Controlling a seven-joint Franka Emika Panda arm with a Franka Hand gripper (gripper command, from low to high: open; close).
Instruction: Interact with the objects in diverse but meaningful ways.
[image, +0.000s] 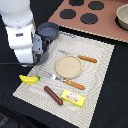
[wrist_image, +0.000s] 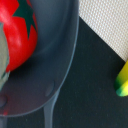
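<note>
The red plastic tomato with a dark green star-shaped stem (wrist_image: 17, 32) is lying inside the grey long-handled saucepan (wrist_image: 57, 60), filling much of the bowl in the wrist view. In the exterior view the saucepan (image: 48, 31) is sitting at the corner of the pale patterned placemat (image: 100, 65), toward the exterior view's left, with the white robot arm (image: 20, 30) hanging right beside it and covering part of it. The gripper (image: 39, 50) is hovering low next to the saucepan; its fingers are blurred and partly hidden, so how far they are spread, and whether they are gripping anything, I cannot tell.

The yellow toy banana with a green tip (image: 29, 79) is lying across the placemat's edge, and its end is also showing in the wrist view (wrist_image: 122, 80). On the placemat, a round tan plate (image: 68, 66) is sitting near the middle. An orange-handled toy knife (image: 86, 58) is lying beside it, and an orange-handled toy fork (image: 64, 80) is lying on its other side. Nearer the camera, the brown toy sausage (image: 53, 95) is lying beside the yellow rectangular packet (image: 73, 98).

Farther back, a brown toy stove board with black round burners (image: 90, 17) is lying on the table, and a cream-coloured bowl is standing at its end on the exterior view's right.
</note>
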